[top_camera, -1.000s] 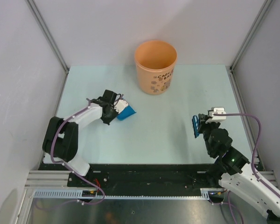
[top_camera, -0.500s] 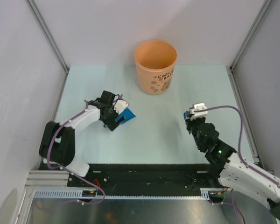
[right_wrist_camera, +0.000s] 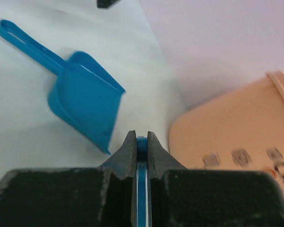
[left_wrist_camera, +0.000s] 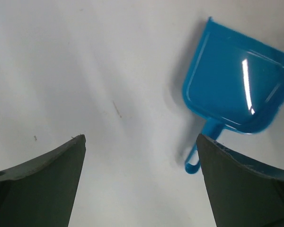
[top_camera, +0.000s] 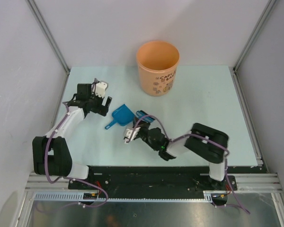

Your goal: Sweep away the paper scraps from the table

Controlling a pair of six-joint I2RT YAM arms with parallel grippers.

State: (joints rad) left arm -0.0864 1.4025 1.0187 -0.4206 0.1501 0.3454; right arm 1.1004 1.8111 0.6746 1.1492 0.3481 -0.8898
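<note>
Paper scraps: none can be made out in any of the three views, so where they lie cannot be told.
Table (top_camera: 194, 109): wide, flat, pale mint-green top that carries everything below.
Blue plastic dustpan (top_camera: 122, 113): lies flat on the table, hollow side up, left of centre and between the two grippers. In the top view its mouth points toward the far right and its looped handle toward the near left.
Left gripper (top_camera: 104, 106): low over the table just left of the dustpan, jaws spread wide with nothing between them. In its wrist view the gripper (left_wrist_camera: 141, 138) frames bare table. The dustpan (left_wrist_camera: 232, 92) lies ahead and to the right, with its handle loop just beside the right-hand finger (left_wrist_camera: 246, 184).
Right gripper (top_camera: 141, 120): reaches across from the right side to just right of the dustpan, jaws pressed together on the small blue brush (top_camera: 141, 114).
Small blue brush, wrist view: a thin blue strip (right_wrist_camera: 141, 158) seen edge-on, clamped in the gripper (right_wrist_camera: 141, 140). The dustpan (right_wrist_camera: 85, 101) is near, ahead to the left.
Orange bucket (top_camera: 157, 66): upright at the far middle of the table, well apart from the dustpan, with dark print on its side. It shows tilted at the right of the right wrist view (right_wrist_camera: 236, 123).
Rail (top_camera: 146, 176): black and metal, along the near edge of the table.
Grey walls (top_camera: 109, 28): close in the far side and both flanks.
</note>
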